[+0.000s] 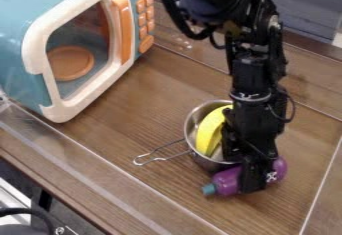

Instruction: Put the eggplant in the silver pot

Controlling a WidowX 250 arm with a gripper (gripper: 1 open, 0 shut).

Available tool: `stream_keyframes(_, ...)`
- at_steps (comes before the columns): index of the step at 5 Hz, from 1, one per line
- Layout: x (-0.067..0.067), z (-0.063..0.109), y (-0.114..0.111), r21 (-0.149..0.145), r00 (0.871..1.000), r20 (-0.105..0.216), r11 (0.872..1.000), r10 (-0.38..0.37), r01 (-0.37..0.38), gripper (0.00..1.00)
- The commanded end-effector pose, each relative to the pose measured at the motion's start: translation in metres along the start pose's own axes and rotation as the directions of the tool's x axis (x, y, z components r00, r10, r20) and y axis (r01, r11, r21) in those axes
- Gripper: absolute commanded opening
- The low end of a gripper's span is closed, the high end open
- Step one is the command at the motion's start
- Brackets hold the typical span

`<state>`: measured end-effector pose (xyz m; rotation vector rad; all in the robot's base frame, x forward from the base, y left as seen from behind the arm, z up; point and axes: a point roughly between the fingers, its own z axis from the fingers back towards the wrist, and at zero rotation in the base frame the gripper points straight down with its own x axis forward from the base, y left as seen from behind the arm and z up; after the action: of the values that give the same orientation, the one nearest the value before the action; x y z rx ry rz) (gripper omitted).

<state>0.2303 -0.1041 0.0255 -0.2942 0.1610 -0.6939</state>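
The eggplant (229, 183), glossy purple with a green stem cap pointing left, lies on the wooden table just in front of the silver pot (191, 151). My gripper (254, 175) comes down steeply from above and is shut on the eggplant, with one black finger across its right half. The pot stands to the left of the gripper and touches it or nearly does. A yellow banana-shaped toy (210, 133) stands inside the pot. The pot's thin wire handle (152, 159) lies out to the left on the table.
A toy microwave (74, 44) with its door closed fills the back left. A clear raised edge (80, 194) runs along the table's front left side. Bare wood lies between the microwave and the pot.
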Motion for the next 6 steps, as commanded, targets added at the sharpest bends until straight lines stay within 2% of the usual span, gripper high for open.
stream_keyframes(1,0.001,0.006,0.000,-0.021,0.998,-0.037,0.999,-0.049,0.048,0.00)
stream_keyframes(3,0.009,0.016,-0.007,-0.070,0.997,-0.057,0.996,0.042,-0.046,0.00)
stream_keyframes(5,0.003,0.016,0.012,-0.077,0.992,-0.126,0.997,-0.028,0.018,0.00)
stream_keyframes(6,0.002,0.020,0.019,-0.081,0.991,-0.135,0.997,-0.015,0.004,0.00)
